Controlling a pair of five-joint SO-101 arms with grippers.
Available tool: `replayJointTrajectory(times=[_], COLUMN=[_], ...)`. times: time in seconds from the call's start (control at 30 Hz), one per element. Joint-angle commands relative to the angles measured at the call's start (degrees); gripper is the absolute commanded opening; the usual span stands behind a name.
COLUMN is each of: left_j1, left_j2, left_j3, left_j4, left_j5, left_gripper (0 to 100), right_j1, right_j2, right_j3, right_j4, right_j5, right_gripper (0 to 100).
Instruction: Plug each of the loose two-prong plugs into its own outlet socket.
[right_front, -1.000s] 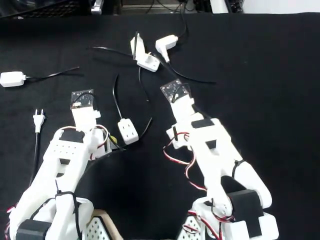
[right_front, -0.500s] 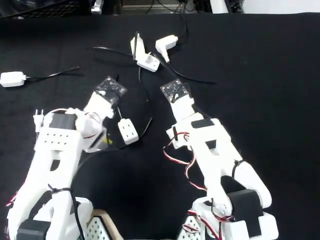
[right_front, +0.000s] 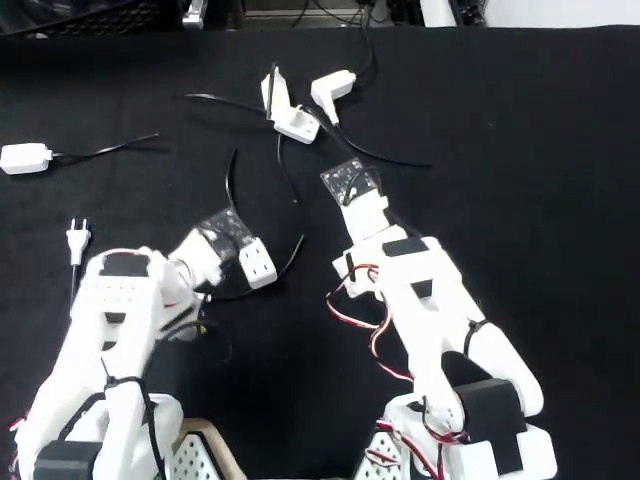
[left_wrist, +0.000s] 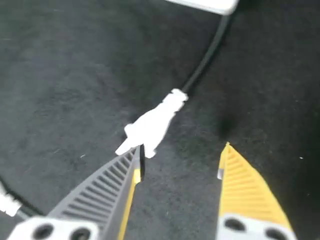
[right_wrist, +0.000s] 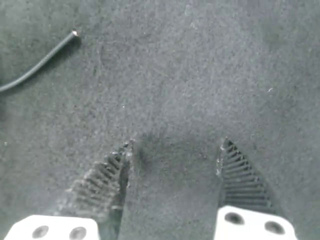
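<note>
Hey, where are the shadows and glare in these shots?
Left wrist view: a darker shadow patch on the cloth beside the plug. Right wrist view: soft shadow on the cloth between the right pincer's fingers. High view: even light, no hard shadows, small glints on the left pincer.

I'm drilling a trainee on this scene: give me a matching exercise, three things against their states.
1 left pincer
2 right pincer
3 two-prong plug

A open over bare black cloth
B lying loose, in no pincer
C open, a small white plug at one fingertip

Pairs: 1-C, 2-A, 3-B
</note>
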Motion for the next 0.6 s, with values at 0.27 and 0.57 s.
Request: replayJointTrajectory(times=[0.27,0.57], left_j1=[2.42,0.92], left_j2=[-0.79,-1.41], left_j3=[1.1,1.01], left_j4=[-2.37,-6.95], left_j5=[-9.41,-10.64], left_gripper=[16,22], right_j1=[-0.62,-0.62], right_j2=[-2.15,-2.15], right_j3=[-0.66,-0.57], right_j4=[-0.97,-0.97], right_j5=[0.35,0.35], right_gripper=[25.9,25.9])
